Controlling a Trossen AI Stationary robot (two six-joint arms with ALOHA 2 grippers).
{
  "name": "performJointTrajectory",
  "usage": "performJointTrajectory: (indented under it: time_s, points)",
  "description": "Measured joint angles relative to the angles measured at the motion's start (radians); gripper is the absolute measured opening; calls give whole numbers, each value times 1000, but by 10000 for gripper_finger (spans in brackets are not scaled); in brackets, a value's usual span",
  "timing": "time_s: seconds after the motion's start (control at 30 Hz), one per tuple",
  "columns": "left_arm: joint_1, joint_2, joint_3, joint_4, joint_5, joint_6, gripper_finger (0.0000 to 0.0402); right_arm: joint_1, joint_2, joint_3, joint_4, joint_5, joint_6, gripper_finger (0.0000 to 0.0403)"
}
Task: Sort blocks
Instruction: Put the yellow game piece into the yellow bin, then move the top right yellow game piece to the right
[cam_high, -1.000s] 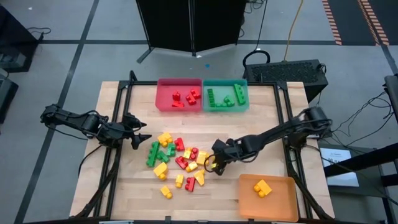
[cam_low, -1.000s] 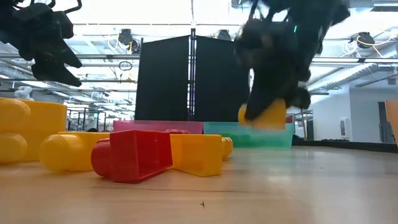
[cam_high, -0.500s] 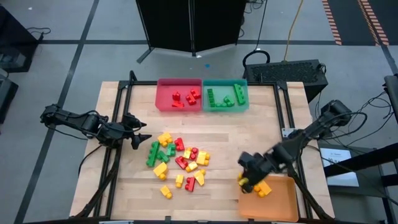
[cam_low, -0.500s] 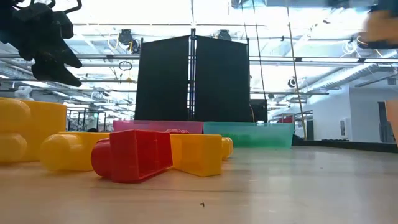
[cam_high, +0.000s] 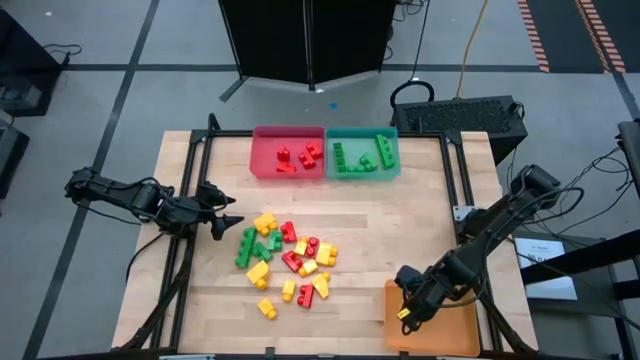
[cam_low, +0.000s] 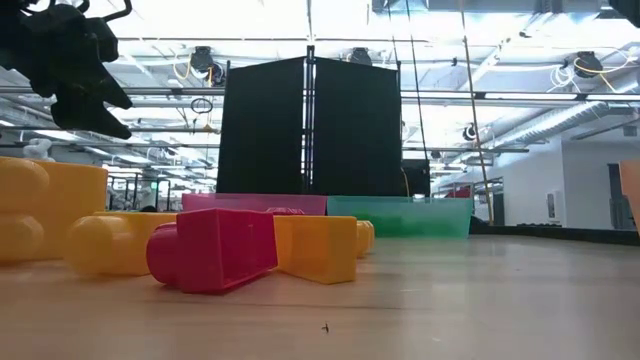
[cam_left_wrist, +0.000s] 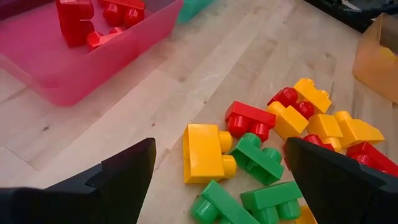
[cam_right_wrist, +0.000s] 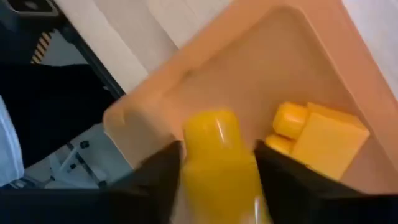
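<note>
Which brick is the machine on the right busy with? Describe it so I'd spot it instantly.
Find the orange tray at the table's near right corner. Over it hangs the right end effector, and between its fingers sits a yellow brick. Unlike the yellow brick lying in the tray, this one is up off the floor.

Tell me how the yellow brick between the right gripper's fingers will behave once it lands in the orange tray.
The yellow brick looks like rigid moulded plastic, so it should keep its shape. It seems small and probably light, so it may bounce or skid on the orange tray floor. Its rounded studs might let it tip against the yellow brick already there.
</note>
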Motion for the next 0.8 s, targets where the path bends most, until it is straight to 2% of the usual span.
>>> performJointTrajectory:
  time_s: [0.1, 0.2, 0.37, 0.53, 0.6, 0.8]
  points:
    - [0, 0, 0, 0, 0, 0, 361, 0, 1, 0, -45, -47, 19, 311]
    - [0, 0, 0, 0, 0, 0, 361, 2, -1, 0, -74, -82, 22, 357]
    - [0, 0, 0, 0, 1, 0, 361, 4, -11, 0, 1, -53, 33, 354]
    - [0, 0, 0, 0, 1, 0, 361, -57, -42, 1, 245, 126, -11, 338]
    - [0, 0, 0, 0, 1, 0, 361, -95, -44, 2, 305, 184, -88, 338]
    - [0, 0, 0, 0, 3, 0, 361, -230, -20, 1, 262, 372, -380, 338]
